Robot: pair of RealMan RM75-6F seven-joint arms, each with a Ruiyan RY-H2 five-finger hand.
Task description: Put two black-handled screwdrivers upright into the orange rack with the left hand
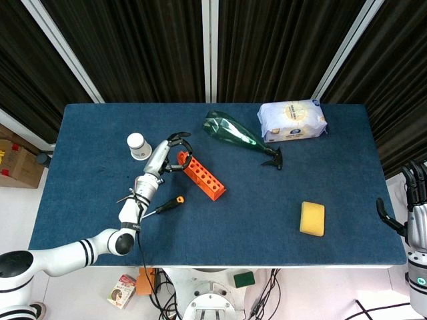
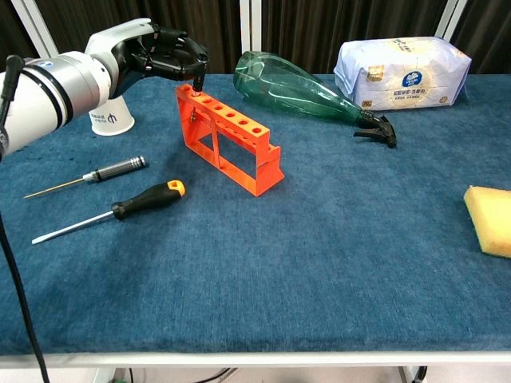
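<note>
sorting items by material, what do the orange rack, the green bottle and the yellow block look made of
Orange rack: looks like matte rigid plastic, uniform colour with sharp moulded edges and round holes.
Green bottle: likely thin plastic, translucent and glossy with reflections.
Yellow block: probably foam sponge, dull porous-looking surface and soft rounded corners.
</note>
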